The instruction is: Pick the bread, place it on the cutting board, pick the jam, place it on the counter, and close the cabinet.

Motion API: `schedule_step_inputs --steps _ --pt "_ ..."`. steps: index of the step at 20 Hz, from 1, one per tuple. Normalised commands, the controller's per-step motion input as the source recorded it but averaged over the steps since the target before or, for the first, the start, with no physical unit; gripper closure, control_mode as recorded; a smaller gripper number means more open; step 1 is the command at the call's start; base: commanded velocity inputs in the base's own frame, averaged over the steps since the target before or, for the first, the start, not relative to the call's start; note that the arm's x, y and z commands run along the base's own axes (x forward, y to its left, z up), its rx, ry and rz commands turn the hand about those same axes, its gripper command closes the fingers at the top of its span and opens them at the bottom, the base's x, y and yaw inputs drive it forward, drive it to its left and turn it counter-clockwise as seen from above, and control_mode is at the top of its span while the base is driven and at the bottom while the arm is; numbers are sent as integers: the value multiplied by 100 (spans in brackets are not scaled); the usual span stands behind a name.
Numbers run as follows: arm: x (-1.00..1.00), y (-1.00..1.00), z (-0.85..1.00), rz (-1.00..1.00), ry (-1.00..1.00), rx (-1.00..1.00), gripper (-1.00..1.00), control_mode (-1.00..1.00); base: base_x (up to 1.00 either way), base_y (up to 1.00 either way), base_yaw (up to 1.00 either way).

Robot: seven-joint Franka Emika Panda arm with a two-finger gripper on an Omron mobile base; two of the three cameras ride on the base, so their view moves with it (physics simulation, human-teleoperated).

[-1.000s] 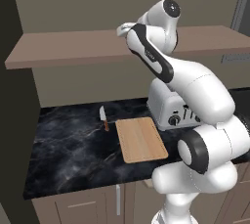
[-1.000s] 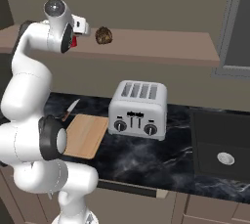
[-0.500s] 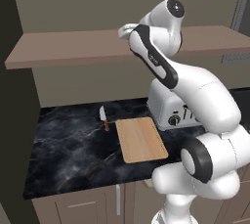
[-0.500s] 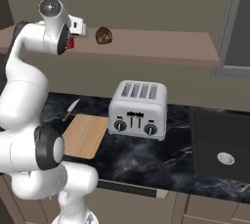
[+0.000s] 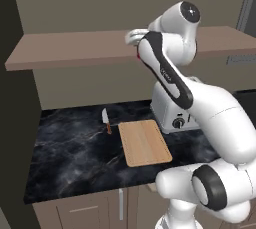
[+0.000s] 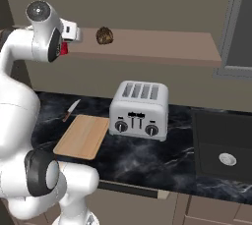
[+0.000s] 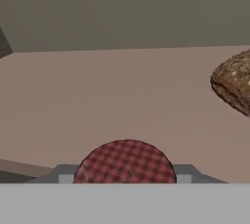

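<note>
Now: jam step in hand, judged from the grip; bread not yet on the board.
Gripper (image 7: 125,173): up at the cabinet (image 5: 100,3) shelf (image 6: 162,44), fingers closed on the jam, one either side of the jar.
Jam (image 7: 126,162): between the fingertips in the hand view, checked red lid facing the camera; whether resting on the shelf or just lifted, cannot tell.
Bread (image 6: 104,35): on the shelf, near the jam but apart, toward the toaster side; untouched.
Board (image 5: 144,142): flat on the counter (image 5: 70,148), bare, just beside the toaster (image 6: 138,111); knife (image 5: 106,120) near its far corner.
Jam handling: probably rigid and smooth, likely glass, so slippery and breakable if dropped; heavier than the loaf for its size. Best held across the round body below the lid, squarely, kept upright, set down gently.
Bread handling: likely light, with a rough crust that grips well but crushes or crumbles under a hard squeeze. Best taken across the widest part of the lump, with a mild squeeze.
Set-down spot: open black counter in front of the board looks free; better away from the knife and toaster.
Risk: jar clipping the shelf edge on the way out, or nudging the loaf.
Cabinet: open shelf, no door to close.
</note>
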Motion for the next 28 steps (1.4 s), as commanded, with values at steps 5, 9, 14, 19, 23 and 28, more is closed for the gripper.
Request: schedule_step_inputs --steps 5,9,14,19,23,28 --pt "-60 0 -4 0 0 0 100 -100 0 0 0" --pt "-61 3 -10 0 0 0 100 -100 0 0 0" --pt "-58 14 -19 0 0 0 100 -100 0 0 0" --pt "-56 29 -32 0 0 0 100 -100 0 0 0" --pt "-43 31 -39 0 0 0 100 -100 0 0 0" --pt "-29 28 -38 0 0 0 100 -100 0 0 0"
